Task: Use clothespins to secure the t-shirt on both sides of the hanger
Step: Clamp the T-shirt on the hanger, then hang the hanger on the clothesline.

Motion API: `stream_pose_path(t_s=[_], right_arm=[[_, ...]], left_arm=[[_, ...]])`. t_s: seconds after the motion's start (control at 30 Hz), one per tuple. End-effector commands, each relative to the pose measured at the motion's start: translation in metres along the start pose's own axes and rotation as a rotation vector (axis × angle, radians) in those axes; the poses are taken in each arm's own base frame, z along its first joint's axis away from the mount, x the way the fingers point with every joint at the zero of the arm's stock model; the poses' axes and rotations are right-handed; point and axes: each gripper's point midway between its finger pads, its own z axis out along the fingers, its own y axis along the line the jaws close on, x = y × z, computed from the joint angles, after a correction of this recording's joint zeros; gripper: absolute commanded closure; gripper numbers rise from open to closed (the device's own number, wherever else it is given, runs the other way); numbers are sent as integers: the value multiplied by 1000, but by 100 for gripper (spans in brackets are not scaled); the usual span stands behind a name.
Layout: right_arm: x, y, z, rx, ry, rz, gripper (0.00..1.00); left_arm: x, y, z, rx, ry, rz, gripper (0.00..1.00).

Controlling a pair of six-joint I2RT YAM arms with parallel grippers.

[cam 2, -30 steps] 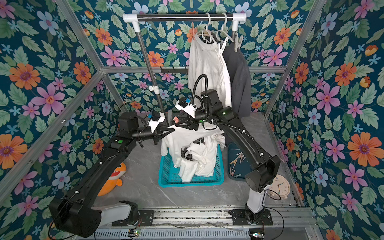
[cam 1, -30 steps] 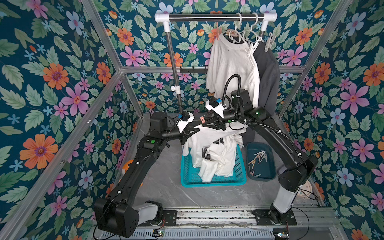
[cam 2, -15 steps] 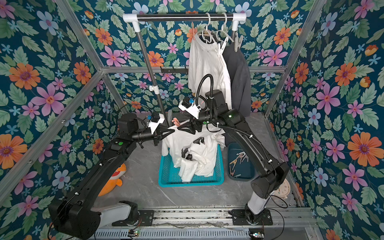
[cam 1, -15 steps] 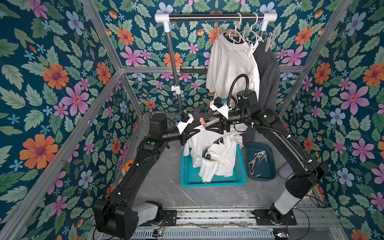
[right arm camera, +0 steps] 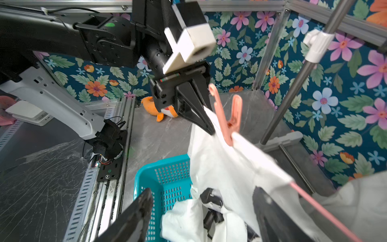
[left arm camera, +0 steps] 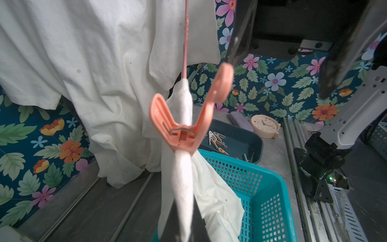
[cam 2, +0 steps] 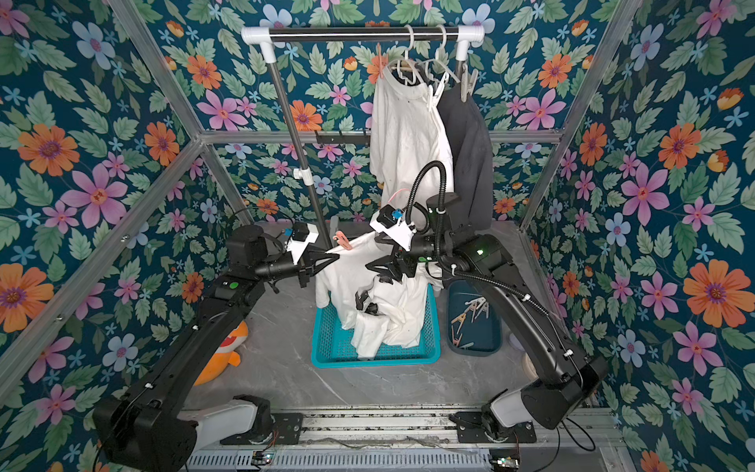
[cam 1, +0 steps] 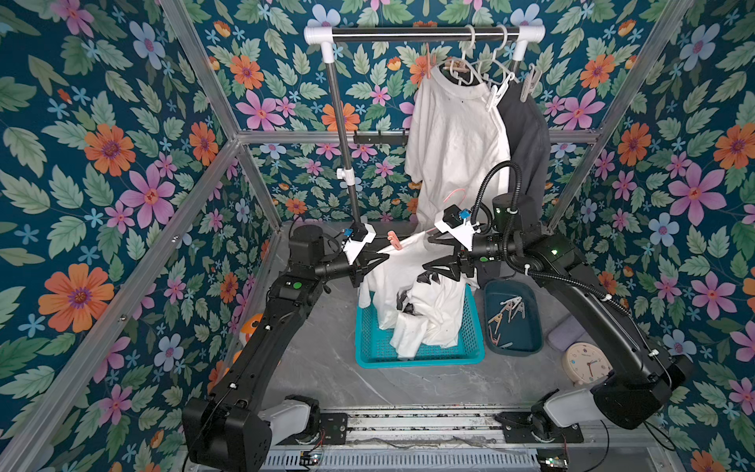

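Note:
A white t-shirt (cam 1: 408, 269) with black print is draped over a thin pink hanger (right arm camera: 314, 199) and hangs down into the teal basket. My left gripper (cam 1: 384, 258) (left arm camera: 184, 207) is shut on the t-shirt where it folds over one hanger end. Just beyond its tips, one pink clothespin (cam 1: 394, 239) (left arm camera: 182, 130) (right arm camera: 230, 117) is clipped over fabric and hanger. My right gripper (cam 1: 429, 255) (right arm camera: 201, 209) stands open with nothing in it, a short way from the pin towards the hanger's middle. More clothespins (cam 1: 508, 312) lie in the dark tray.
The teal basket (cam 1: 416, 359) sits on the floor under the shirt, with the dark tray (cam 1: 527, 347) to its right. A rail (cam 1: 425, 34) at the back carries a white shirt (cam 1: 453, 139) and a dark one (cam 1: 527, 135). There is also a clock (cam 1: 588, 365) and an orange toy (cam 2: 220, 359).
My right gripper has opened, let go of the pink clothespin and drawn back to the right. The pin stays clipped on the shirt. The left gripper has kept its hold.

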Motion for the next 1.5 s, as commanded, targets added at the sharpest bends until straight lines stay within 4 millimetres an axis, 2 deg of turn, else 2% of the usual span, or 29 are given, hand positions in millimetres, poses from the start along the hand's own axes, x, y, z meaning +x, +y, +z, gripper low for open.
stream_pose_path(t_s=[0.0, 0.33, 0.77, 0.87, 0.97, 1.1, 1.3, 1.47], right_arm=[[0, -12, -10, 32, -29, 30, 25], [22, -45, -28, 85, -31, 98, 28], [27, -93, -54, 167, -73, 132, 29], [29, -102, -67, 213, -123, 135, 28], [29, -102, -86, 241, -171, 148, 27], [41, -96, -92, 286, -156, 148, 27], [76, -93, -90, 346, -163, 193, 28], [103, -97, -92, 424, -164, 214, 28]], left_arm=[[-8, -1, -4, -6, -34, 57, 100], [-8, 1, -16, -34, -34, 62, 100], [-9, -7, -29, -58, -39, 75, 100], [-9, -5, -32, -79, -34, 72, 100], [-9, -3, -35, -97, -32, 75, 100], [-9, -6, -38, -94, -27, 86, 100], [-4, -16, -45, -105, -19, 71, 100], [-14, -23, -50, -96, -20, 82, 100]])
